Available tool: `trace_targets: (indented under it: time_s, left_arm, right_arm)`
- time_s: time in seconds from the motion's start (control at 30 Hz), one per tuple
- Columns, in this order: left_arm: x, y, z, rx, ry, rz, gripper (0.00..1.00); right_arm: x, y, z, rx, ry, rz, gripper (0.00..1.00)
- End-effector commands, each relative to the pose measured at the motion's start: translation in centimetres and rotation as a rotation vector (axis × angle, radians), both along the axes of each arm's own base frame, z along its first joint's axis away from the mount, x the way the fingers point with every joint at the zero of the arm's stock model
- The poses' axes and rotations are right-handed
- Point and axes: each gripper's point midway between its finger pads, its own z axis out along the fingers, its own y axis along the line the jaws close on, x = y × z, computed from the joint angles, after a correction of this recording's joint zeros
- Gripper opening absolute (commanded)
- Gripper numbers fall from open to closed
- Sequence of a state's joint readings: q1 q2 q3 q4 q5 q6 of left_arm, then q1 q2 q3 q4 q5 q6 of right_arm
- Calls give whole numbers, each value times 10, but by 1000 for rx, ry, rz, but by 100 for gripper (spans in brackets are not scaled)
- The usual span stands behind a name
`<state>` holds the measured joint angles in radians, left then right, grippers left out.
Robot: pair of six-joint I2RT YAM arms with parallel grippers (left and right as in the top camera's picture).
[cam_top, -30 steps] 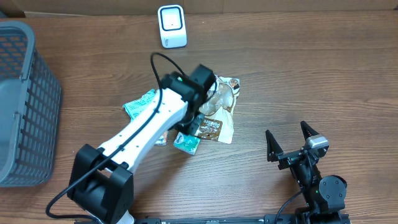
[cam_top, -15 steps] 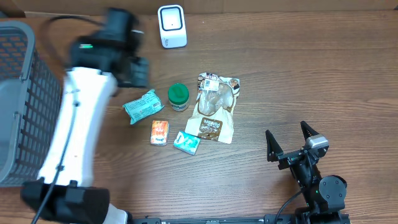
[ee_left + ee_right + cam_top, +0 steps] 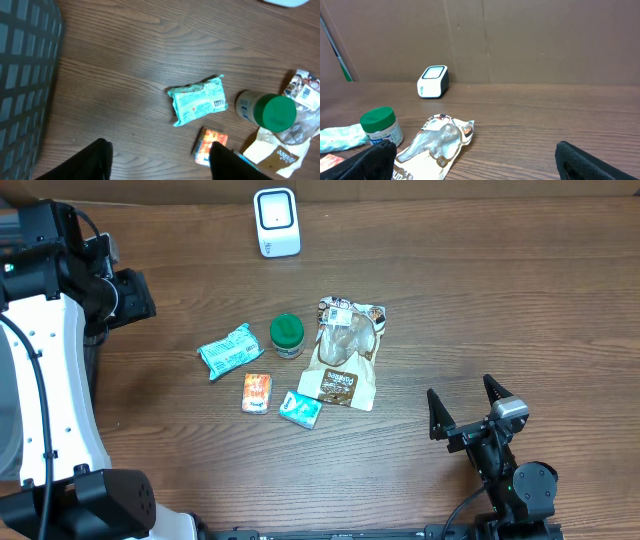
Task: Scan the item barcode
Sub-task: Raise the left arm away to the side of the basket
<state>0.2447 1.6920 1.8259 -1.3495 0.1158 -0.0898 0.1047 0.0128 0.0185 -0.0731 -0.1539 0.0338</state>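
Several items lie mid-table: a teal packet (image 3: 229,350) with a barcode, a green-lidded jar (image 3: 287,334), a brown snack pouch (image 3: 347,352), a small orange box (image 3: 257,392) and a small teal box (image 3: 300,409). The white scanner (image 3: 276,222) stands at the back. My left gripper (image 3: 132,294) hangs open and empty at the far left, well away from the items. In the left wrist view the teal packet (image 3: 198,100) and the jar (image 3: 267,111) lie ahead of the left gripper (image 3: 160,162). My right gripper (image 3: 468,408) rests open at the front right, holding nothing.
A grey mesh basket (image 3: 25,60) stands at the table's left edge, close beside my left arm. A cardboard wall (image 3: 520,35) closes off the back of the table behind the scanner (image 3: 433,81).
My left arm has swung from over the items to the far left near the basket, its jaws opening wider. The jar it covered now shows. The right arm has not moved.
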Motion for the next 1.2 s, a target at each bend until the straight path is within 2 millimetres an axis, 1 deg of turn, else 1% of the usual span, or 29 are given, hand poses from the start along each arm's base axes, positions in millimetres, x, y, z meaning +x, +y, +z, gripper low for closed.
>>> trace_targets:
  time_s: [0.0,0.1,0.17,0.97,1.03,1.17]
  left_arm:
    - [0,3,12,23,-36,-16,100]
    - [-4,19,10,112,-11,21,100]
    - [-5,24,11,136,-5,31,100]
    - [-4,21,11,123,-12,25,99]
    - [-4,21,11,123,-12,25,99]
    - [-4,21,11,124,-12,25,100]
  right_arm:
    - [0,0,-2,8,-1,-1,100]
    - [0,0,-2,8,-1,-1,100]
    - [0,0,-2,8,-1,-1,100]
    - [0,0,-1,16,-3,3,100]
    - [-2,6,-1,24,-2,40,100]
    - [-11,29,3,25,-8,182,100]
